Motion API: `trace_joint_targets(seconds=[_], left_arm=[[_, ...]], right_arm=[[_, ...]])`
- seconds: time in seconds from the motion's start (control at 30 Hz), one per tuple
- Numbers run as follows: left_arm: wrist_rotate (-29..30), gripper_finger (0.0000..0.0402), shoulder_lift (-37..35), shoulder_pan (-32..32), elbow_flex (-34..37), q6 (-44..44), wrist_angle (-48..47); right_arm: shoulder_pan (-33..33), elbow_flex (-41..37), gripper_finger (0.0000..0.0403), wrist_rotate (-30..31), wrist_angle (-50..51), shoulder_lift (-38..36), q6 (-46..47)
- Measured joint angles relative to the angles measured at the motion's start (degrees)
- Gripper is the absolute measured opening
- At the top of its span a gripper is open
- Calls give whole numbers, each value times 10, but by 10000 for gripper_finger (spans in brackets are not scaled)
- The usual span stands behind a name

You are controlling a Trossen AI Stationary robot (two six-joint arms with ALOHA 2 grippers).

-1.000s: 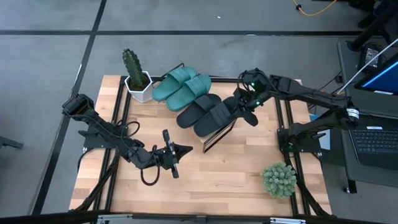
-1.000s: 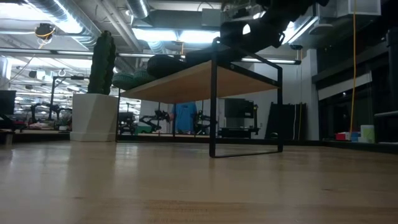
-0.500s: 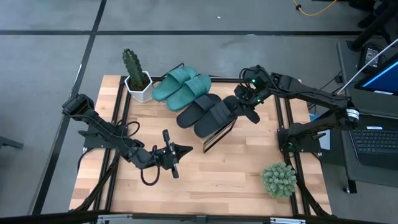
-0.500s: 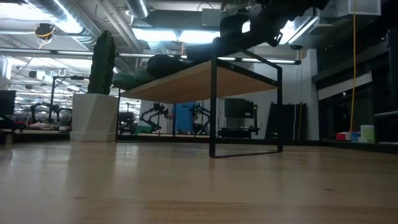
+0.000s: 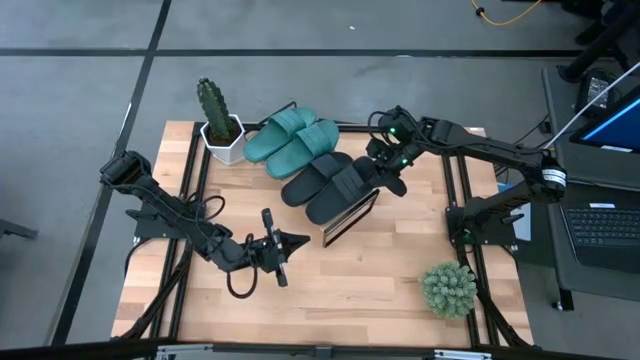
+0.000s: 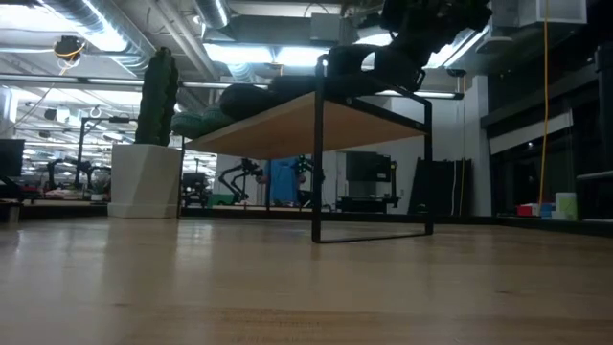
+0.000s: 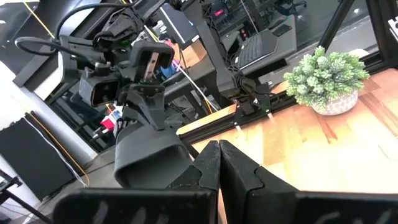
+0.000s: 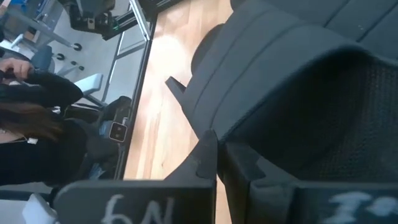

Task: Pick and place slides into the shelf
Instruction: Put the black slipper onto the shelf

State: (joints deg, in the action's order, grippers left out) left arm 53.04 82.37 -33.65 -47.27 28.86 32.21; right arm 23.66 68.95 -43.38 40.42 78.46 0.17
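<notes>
The right gripper (image 5: 385,172) is sitting clenched against the toe of a black slide (image 5: 345,186) — all 4 slides, 2 teal (image 5: 290,138) and 2 black, are lying on the shelf (image 6: 316,125). The left gripper (image 5: 300,240) is resting closed, holding nothing, near the table's (image 5: 400,290) middle.

Two dark jointed arms with black cables; green lights on the right end effector (image 5: 385,160).

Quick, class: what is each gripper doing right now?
Left gripper: shut, holding nothing, raised over the table.
Right gripper: shut, at the toe of the nearer black slide on the shelf; grip cannot be told.
</notes>
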Motion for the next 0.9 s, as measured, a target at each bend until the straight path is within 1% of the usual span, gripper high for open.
trace_joint_targets(seconds=[0.27, 0.53, 0.6, 0.73, 0.9], left_arm=[[0, 0, 0, 0, 0, 1, -2], [0, 0, 0, 10, 0, 1, -2], [-4, 0, 0, 14, 0, 0, -2], [-35, 0, 0, 21, 0, 0, -2], [-41, 0, 0, 20, 0, 0, -2]], right_arm=[[17, 0, 12, 1, 19, 0, 12], [18, 0, 17, 2, 34, 1, 13], [18, 0, 25, 3, 36, 2, 24], [18, 0, 47, 12, 40, 8, 44], [18, 0, 73, 15, 49, 20, 56]])
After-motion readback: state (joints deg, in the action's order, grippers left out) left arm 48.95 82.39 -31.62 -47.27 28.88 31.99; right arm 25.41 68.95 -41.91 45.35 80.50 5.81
